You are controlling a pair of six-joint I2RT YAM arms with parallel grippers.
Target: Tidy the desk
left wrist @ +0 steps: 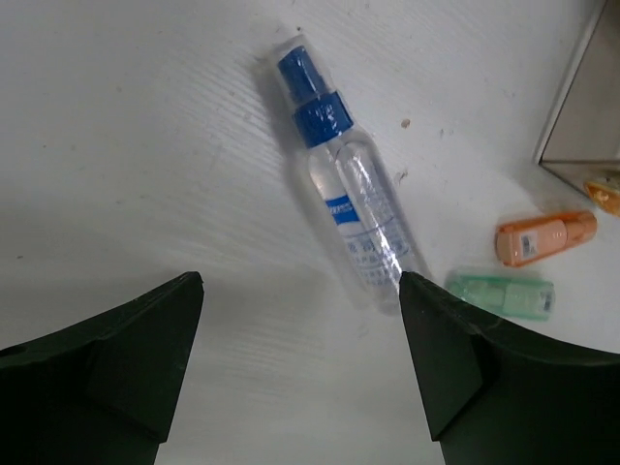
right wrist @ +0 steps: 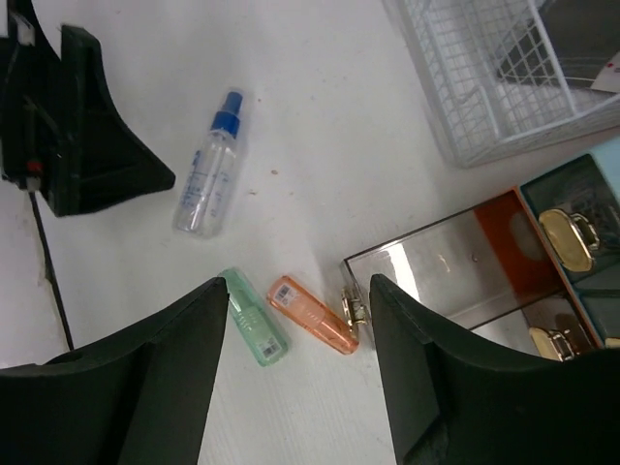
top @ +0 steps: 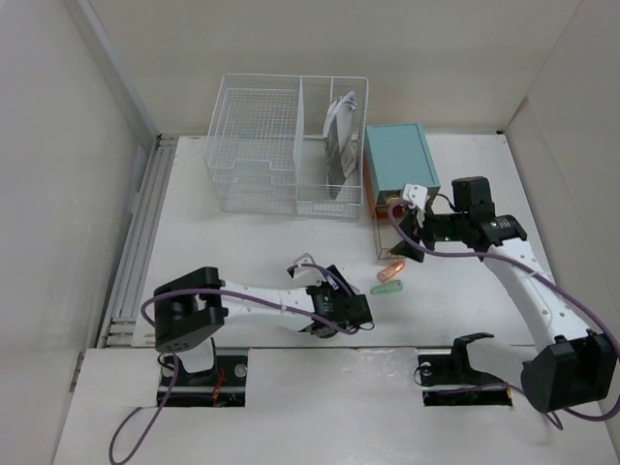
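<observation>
One white tabletop [top: 252,232] filled the view, walled by pale panels, and carried everything else. One white wire basket [top: 257,145] with two compartments stood at its far edge, a dark item with white paper in the right-hand compartment. Just right of the basket, toward the far right corner, sat one teal-topped drawer box [top: 399,160] with one clear drawer [right wrist: 436,262] pulled out toward the near edge.

Two arms reached in from the near edge. The left pincer [left wrist: 300,286] was spread and held nothing. The right pincer [right wrist: 298,286] was likewise spread and empty, above the small things.

One clear spray bottle [left wrist: 344,184] with a blue top lay flat near the tabletop's middle. Two small cases, one orange [left wrist: 544,237] and one green [left wrist: 504,295], lay side by side between the bottle and the drawer.
</observation>
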